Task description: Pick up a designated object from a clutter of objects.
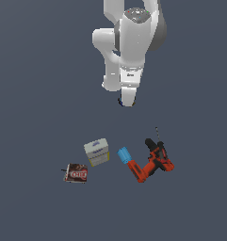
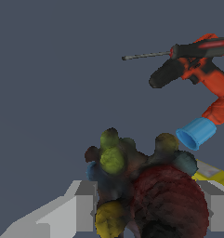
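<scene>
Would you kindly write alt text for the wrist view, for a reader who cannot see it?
A dark lump with yellow-green and red bumps sits between the two grey fingers of the gripper, filling the near part of the picture. Beyond it lie a blue cylinder, a red-and-black power drill and the corner of a yellow-and-white box on a grey floor.

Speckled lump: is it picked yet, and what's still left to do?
Looks picked: in the wrist view the dark speckled lump sits between the gripper fingers, and the exterior view shows the arm raised well above the white-yellow box, dark-red box, blue cylinder and power drill. Left: probably only holding or carrying it clear.
</scene>
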Action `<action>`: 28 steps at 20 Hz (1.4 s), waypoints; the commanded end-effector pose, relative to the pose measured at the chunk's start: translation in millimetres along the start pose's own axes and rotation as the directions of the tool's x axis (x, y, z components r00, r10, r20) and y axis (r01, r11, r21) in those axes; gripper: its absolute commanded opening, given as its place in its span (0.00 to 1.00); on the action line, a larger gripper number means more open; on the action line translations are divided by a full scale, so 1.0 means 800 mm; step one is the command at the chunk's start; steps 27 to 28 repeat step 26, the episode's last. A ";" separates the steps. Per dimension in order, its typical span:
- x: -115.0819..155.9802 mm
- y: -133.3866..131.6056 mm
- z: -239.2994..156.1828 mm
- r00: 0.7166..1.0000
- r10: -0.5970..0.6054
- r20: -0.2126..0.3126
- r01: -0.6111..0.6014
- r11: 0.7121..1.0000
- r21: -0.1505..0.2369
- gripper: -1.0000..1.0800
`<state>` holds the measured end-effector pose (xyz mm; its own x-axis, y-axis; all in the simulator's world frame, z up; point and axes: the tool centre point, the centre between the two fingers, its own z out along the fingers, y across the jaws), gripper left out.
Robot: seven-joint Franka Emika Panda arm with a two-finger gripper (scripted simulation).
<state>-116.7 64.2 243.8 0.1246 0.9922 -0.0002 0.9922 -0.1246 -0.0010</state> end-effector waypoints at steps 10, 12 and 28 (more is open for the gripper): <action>0.106 -0.043 -0.099 1.000 0.001 0.000 -0.001 1.000 0.000 0.00; 0.121 -0.048 -0.113 1.000 0.001 0.000 -0.001 1.000 0.000 0.00; 0.165 -0.060 -0.156 1.000 0.005 0.000 -0.005 1.000 -0.001 0.00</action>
